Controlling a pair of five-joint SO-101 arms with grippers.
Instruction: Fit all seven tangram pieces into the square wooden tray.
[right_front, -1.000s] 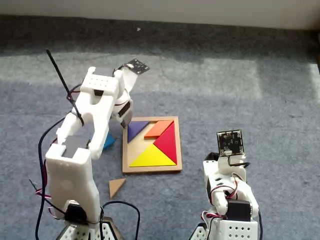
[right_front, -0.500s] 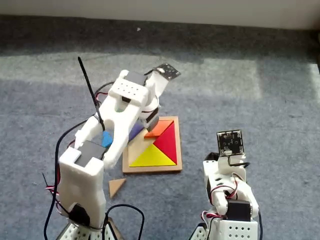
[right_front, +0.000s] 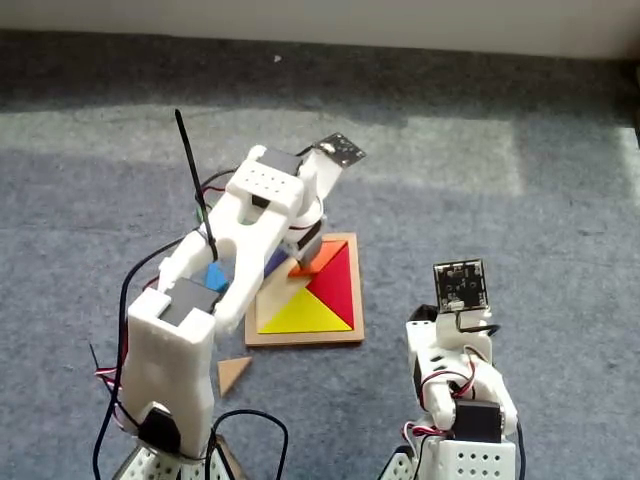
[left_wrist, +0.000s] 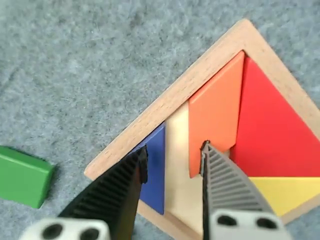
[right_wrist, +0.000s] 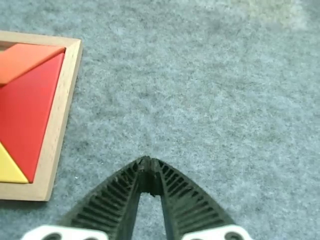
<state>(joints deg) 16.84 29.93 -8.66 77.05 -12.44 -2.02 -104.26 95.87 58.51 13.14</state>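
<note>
Logging progress: four of seven pieces sit inside the square wooden tray (right_front: 310, 339): a large yellow triangle (right_front: 305, 315), a large red triangle (right_front: 338, 285), an orange four-sided piece (left_wrist: 215, 125) and a dark blue piece (left_wrist: 155, 170). Three are left outside it on the grey felt counter (right_front: 520, 230): a green block (left_wrist: 22, 175) lying apart from the tray rim on the dark blue piece's side, a light blue piece (right_front: 215, 277) just off that same side, and a tan wooden triangle (right_front: 233, 373) near the tray corner closest to the arm bases. Judged a little past halfway. The left claw (left_wrist: 174, 148) hangs over the tray with its jaws apart and nothing between them, one tip above the dark blue piece and the other above the orange one. The right claw (right_wrist: 150, 162) is closed on nothing, over bare counter off the tray's red-triangle side. The left wrist view gives a bare strip of tray floor (left_wrist: 177, 165) between the dark blue and orange pieces, a spot the left arm (right_front: 250, 215) covers in the high view. The high view in turn places the tan triangle and light blue piece just off the tray.
</note>
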